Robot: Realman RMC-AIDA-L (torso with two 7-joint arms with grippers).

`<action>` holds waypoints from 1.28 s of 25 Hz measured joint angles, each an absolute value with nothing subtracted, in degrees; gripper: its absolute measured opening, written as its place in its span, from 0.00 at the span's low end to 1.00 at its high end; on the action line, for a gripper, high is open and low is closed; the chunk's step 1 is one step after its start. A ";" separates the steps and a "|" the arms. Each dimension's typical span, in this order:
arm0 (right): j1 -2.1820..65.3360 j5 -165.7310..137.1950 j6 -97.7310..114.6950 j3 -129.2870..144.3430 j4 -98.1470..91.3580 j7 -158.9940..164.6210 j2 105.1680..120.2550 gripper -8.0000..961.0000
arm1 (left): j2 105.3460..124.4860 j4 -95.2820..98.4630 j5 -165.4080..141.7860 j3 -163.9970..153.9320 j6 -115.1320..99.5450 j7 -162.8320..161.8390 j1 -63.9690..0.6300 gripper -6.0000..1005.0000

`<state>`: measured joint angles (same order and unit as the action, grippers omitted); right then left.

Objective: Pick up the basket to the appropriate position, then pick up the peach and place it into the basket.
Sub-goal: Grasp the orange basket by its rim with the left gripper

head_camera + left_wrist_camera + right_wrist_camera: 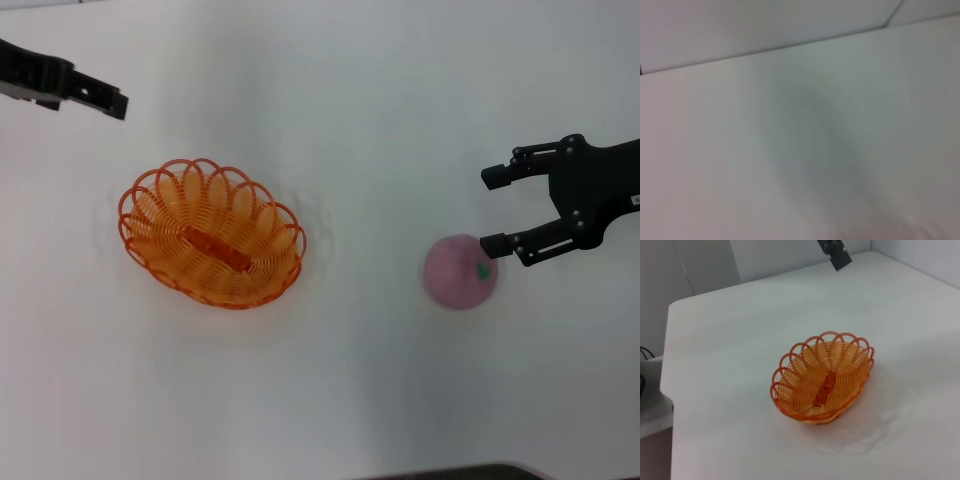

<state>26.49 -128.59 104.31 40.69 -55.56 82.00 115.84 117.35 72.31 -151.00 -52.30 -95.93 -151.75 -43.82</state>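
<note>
The basket (212,232) sits upright and empty on the white table (330,400), so the step in hand looks like the left gripper's reach for the basket; the peach (461,271) lies well to the right of the basket, on the table and apart from it. The right gripper (497,210) hovers just beyond the peach on its far right side, fingers spread wide, the lower fingertip over the fruit's edge by the green leaf mark. Whether it touches the fruit cannot be told.

The next move likely calls for the left gripper to settle so its fingers straddle the basket's rim, then close gently.

The left gripper (100,100) is far up and left of the basket; whether it is spread or closed cannot be told.

The table is plain, matt white and bare apart from these things. In the right wrist view pale walls stand behind its far edge.
</note>
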 joint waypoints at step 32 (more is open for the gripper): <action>27.10 -128.71 102.70 41.41 -55.55 81.82 116.28 0.93 | 123.96 56.57 -162.97 -67.64 -80.09 -153.59 -46.15 0.71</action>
<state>27.10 -128.71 102.70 41.41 -55.55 81.82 116.28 123.96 56.57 -162.97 -67.64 -80.09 -153.59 -46.15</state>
